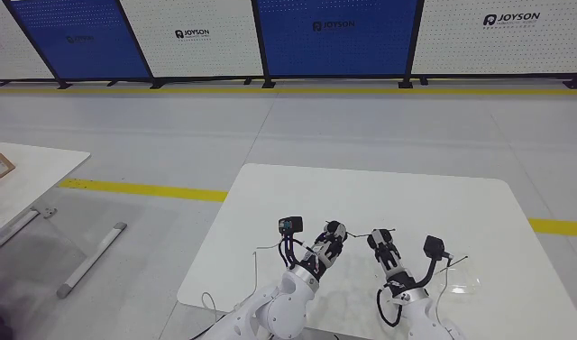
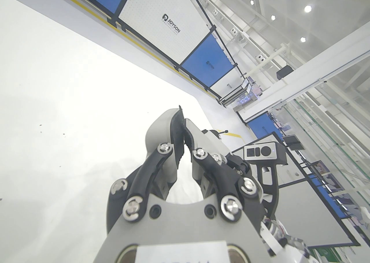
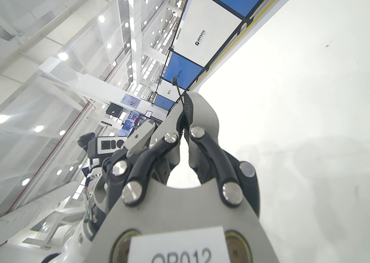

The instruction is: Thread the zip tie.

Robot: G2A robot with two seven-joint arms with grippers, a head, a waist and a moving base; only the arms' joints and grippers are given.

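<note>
Two zip ties (image 3: 178,92), a left pincer (image 2: 183,123) and a right pincer (image 3: 185,106), two tables (image 1: 361,191) (image 1: 36,169).

The table (image 1: 406,205) is plain white with a few dark specks. The zip ties are black. The left gripper (image 2: 182,122) and right gripper (image 3: 185,102) are both pale grey, with black links, silver screws and black ribbed pads (image 2: 177,136). At twelve o'clock the wall panels (image 1: 334,24) alternate blue and white, finely dotted. The floor stripe (image 1: 135,189) is yellow.
</note>
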